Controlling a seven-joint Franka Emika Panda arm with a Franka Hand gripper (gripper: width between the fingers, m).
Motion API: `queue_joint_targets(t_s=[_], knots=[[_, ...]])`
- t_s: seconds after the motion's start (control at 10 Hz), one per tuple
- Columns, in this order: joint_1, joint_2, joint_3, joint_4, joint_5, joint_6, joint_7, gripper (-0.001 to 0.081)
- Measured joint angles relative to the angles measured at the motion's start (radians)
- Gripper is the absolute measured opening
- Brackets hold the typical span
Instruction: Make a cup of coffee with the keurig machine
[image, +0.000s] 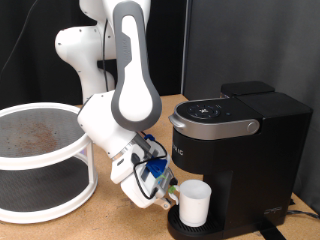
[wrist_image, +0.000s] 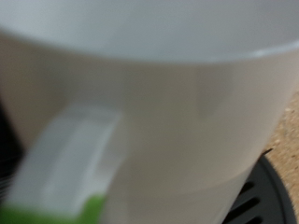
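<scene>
The white cup (image: 195, 203) stands upright on the round drip base of the black keurig machine (image: 240, 150), under its spout. The machine's silver-grey handle and lid (image: 213, 122) are down. My gripper (image: 166, 190) is low, on the exterior view's left of the cup, right at the cup's handle side. In the wrist view the cup (wrist_image: 177, 103) fills the picture, very close and blurred, with its handle (wrist_image: 70, 159) in front. Some green shows on the handle. The black ribbed drip base (wrist_image: 257, 201) shows beside the cup.
A white two-tier round rack (image: 45, 160) stands at the exterior view's left on the wooden table (image: 110, 222). The white arm (image: 125, 80) hangs over the space between rack and machine. A dark wall is behind.
</scene>
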Motion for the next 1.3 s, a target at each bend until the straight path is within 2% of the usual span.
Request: queue_joint_targets(t_s=[0.1,0.2,0.3,0.6,0.8,0.9,1.1,1.3], knots=[[-0.008,-0.016,-0.004,-0.014,-0.052,-0.01,0.04,0.0759],[-0.019,-0.037,-0.012,-0.034,-0.109,-0.025,0.078,0.0759],[-0.032,-0.064,-0.024,-0.057,-0.174,-0.05,0.119,0.08],[-0.078,-0.14,-0.071,-0.121,-0.345,-0.127,0.21,0.08],[-0.108,-0.2,-0.098,-0.163,-0.368,-0.169,0.231,0.08],[-0.107,-0.198,-0.096,-0.163,-0.369,-0.165,0.231,0.08],[-0.111,-0.212,-0.102,-0.165,-0.427,-0.203,0.23,0.08],[-0.129,-0.277,-0.123,-0.18,-0.509,-0.297,0.253,0.08]])
